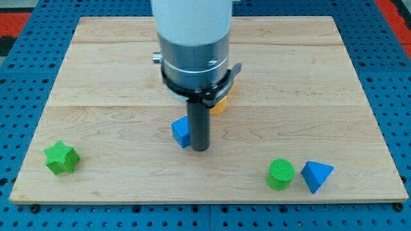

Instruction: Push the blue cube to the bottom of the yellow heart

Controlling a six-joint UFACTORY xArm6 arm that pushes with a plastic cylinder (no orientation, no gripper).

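The blue cube [181,131] sits near the middle of the wooden board [96,77]. My tip [201,149] rests on the board right against the cube's right side. A yellow block [220,104], mostly hidden behind the arm, shows just above and to the right of the cube; its shape cannot be made out. The arm's grey and white body covers the board's top centre.
A green star-shaped block [61,158] lies at the bottom left. A green cylinder [281,174] and a blue triangular block [317,175] sit side by side at the bottom right. The board lies on a blue pegboard.
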